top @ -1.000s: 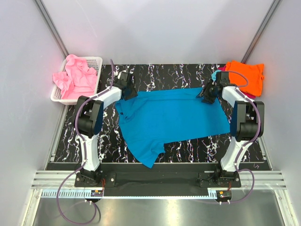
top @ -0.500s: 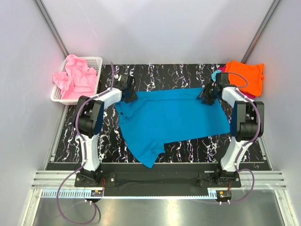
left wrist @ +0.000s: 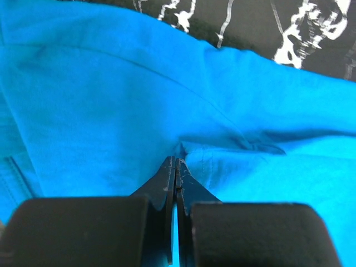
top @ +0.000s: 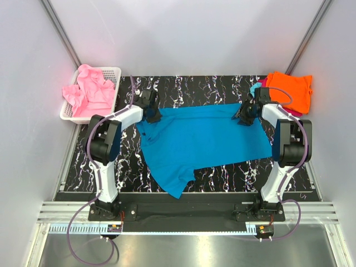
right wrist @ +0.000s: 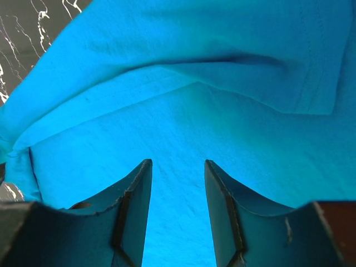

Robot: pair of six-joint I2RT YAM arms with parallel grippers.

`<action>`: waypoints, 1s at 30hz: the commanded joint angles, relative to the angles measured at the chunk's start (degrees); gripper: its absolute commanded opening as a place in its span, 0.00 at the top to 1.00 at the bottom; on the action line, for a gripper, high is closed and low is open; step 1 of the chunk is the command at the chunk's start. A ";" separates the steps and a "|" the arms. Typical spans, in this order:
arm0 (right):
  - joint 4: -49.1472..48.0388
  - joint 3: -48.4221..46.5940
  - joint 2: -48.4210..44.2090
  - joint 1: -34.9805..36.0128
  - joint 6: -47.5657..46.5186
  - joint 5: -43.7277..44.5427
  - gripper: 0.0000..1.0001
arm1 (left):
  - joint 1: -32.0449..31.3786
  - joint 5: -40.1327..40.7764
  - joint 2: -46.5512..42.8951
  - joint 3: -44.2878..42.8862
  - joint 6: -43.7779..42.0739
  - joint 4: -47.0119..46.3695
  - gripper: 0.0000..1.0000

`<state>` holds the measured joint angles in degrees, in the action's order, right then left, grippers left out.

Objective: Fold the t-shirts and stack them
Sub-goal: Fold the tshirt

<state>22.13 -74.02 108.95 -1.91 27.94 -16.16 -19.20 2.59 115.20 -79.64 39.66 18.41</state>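
Note:
A teal-blue t-shirt (top: 200, 139) lies spread across the black marbled table (top: 189, 86), one corner drooping toward the near edge. My left gripper (top: 151, 114) sits at the shirt's far left corner. In the left wrist view it (left wrist: 176, 161) is shut, with a pucker of the teal cloth (left wrist: 111, 100) pinched at its tips. At the far right corner my right gripper (top: 243, 118) hovers low over the shirt. The right wrist view shows it (right wrist: 178, 162) open, with only flat teal cloth (right wrist: 222, 55) under the gap.
A white mesh basket (top: 114, 72) with pink t-shirts (top: 89, 89) stands off the table's far left corner. A folded orange t-shirt (top: 289, 89) lies on a small stack at the far right corner, with a bit of light cyan cloth (top: 253, 88) beside it.
My left gripper has closed on the shirt's far left corner. Both arms have hardly shifted, and the right jaws stay apart.

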 commanded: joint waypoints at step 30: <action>-0.60 1.51 -6.38 0.95 -0.52 0.69 0.50 | -1.63 -6.72 -10.88 7.94 -4.42 -7.78 0.56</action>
<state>22.20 -71.96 104.53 -1.48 28.27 -15.64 -22.13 -2.24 102.69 -66.67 36.05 14.72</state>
